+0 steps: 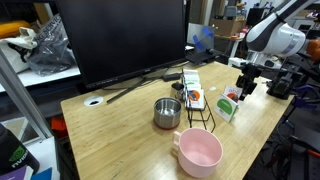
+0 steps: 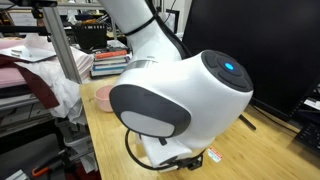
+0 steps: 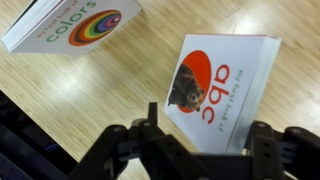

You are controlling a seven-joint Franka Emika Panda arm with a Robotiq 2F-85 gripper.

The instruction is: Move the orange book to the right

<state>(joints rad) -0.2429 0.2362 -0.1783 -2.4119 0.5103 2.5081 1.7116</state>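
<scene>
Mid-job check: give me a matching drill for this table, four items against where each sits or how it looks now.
Things:
1 orange book
2 pink bowl
3 metal cup
4 abc booklet

Descriptions:
A white cover with an orange circle, just ahead of the claw
B nearest the table's front edge
C standing in the wire rack
D shiny, on the tabletop beside the rack

Pairs: 1-C, 2-B, 3-D, 4-A

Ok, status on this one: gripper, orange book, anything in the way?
Gripper open, empty, up by the green-and-white book. Orange book at the wire rack, not gripped. Green-and-white book stands beside the rack, possibly in the way.
</scene>
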